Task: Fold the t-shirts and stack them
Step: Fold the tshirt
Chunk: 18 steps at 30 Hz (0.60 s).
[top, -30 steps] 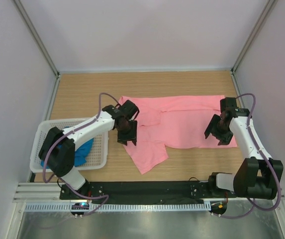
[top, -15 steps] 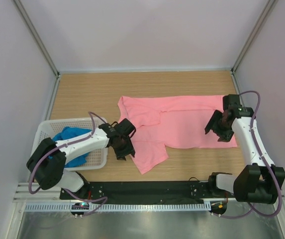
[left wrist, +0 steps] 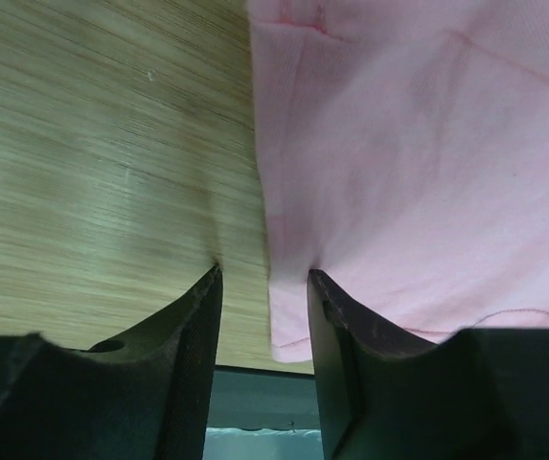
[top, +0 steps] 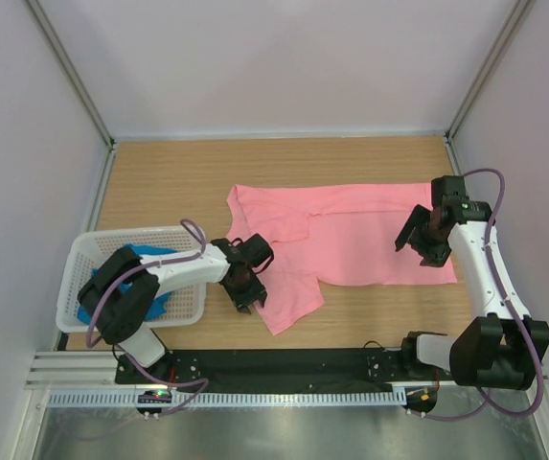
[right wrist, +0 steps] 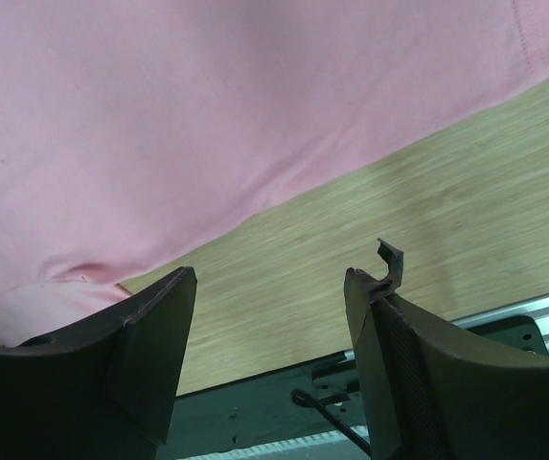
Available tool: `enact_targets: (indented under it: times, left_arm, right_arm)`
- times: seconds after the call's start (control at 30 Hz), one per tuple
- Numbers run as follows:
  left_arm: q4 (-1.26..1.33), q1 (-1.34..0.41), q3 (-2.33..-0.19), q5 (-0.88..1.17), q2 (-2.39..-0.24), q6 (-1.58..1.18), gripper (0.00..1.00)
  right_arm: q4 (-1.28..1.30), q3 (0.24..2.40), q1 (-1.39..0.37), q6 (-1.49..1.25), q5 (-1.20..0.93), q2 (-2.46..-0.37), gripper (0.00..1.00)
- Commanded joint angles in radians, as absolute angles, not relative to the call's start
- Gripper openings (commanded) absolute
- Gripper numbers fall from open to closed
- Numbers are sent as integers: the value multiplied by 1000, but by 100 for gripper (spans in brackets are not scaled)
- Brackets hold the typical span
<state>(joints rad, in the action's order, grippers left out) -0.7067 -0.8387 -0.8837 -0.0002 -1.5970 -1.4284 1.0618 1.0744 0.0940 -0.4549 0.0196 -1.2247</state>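
The salmon pink t-shirt (top: 351, 235) lies spread on the wooden table, with a flap hanging toward the near edge at its left. My left gripper (top: 250, 295) is low at that flap's left edge. In the left wrist view it (left wrist: 264, 273) is open, one finger on wood and the other on pink fabric (left wrist: 418, 172), with the shirt's edge between them. My right gripper (top: 420, 251) hovers open and empty over the shirt's right part. Its wrist view (right wrist: 266, 278) shows bare wood between the fingers and pink fabric (right wrist: 207, 115) beyond. The blue t-shirt (top: 159, 297) lies bunched in the basket.
The white perforated basket (top: 130, 233) stands at the near left, partly under my left arm. A black rail (top: 284, 364) runs along the table's near edge. Grey walls enclose the table on three sides.
My left gripper has moved slightly toward the near edge, down to the lower flap's left edge. My right gripper has risen slightly.
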Motion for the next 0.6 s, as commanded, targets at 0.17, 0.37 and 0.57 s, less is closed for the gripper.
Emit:
enact_targets:
  times: [0.17, 0.37, 0.57]
  left_arm:
    - [-673, -841, -914, -52, -1654, -1456, 32]
    - [-676, -841, -948, -89, -1661, -1384, 6]
    - [-758, -854, -1009, -182, -1635, -1260, 0]
  right_arm:
    - [1062, 1097, 100, -439, 31, -1236, 70]
    - [1063, 1077, 100, -451, 52, -1220, 71]
    - [1016, 1040, 159, -491, 22, -1262, 71]
